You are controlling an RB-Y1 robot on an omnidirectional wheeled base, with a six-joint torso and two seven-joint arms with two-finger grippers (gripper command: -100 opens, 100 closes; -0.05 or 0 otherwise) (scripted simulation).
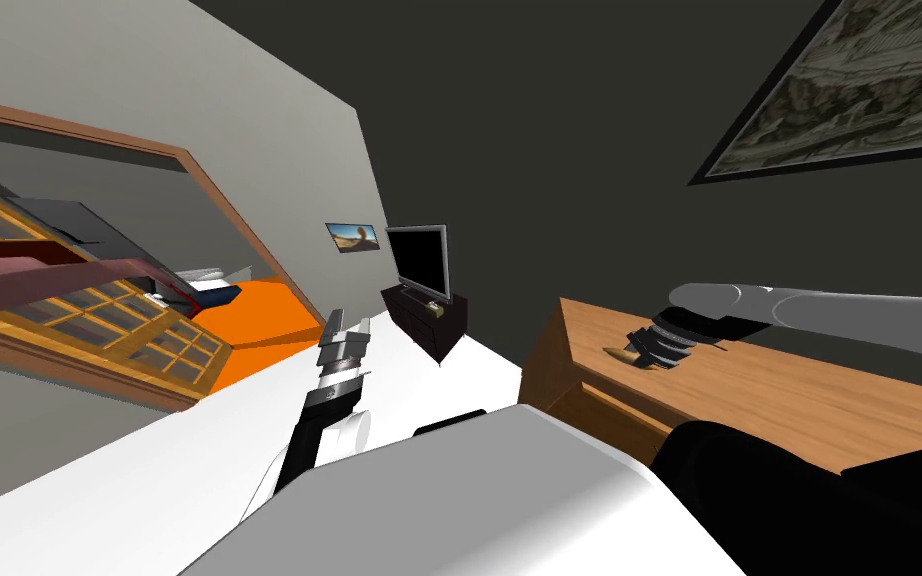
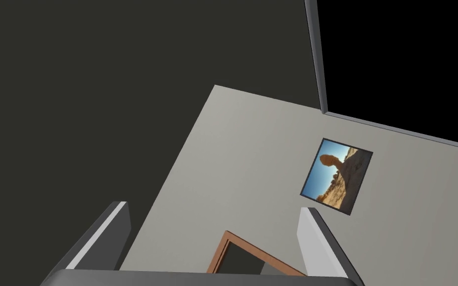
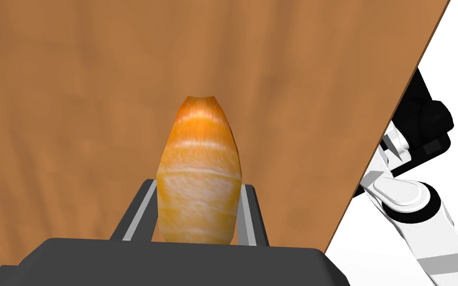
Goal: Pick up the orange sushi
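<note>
Head view: the right gripper (image 1: 652, 348) is out over a wooden bench (image 1: 799, 395) with warm brown grain. The orange sushi (image 1: 625, 354) pokes out of its tip as a small golden sliver, low over the top. The left gripper (image 1: 346, 338) hangs above the white floor (image 1: 149, 480), well apart from the bench.

Left wrist view: its two flat grey fingers (image 2: 317, 243) stand wide apart, holding nothing.

Right wrist view: the sushi is a rounded, tapering slab, glossy orange with pale stripes across. It's squeezed at its sides between both fingers (image 3: 249, 211), with wood grain behind. Can't tell whether it touches the bench.
</note>
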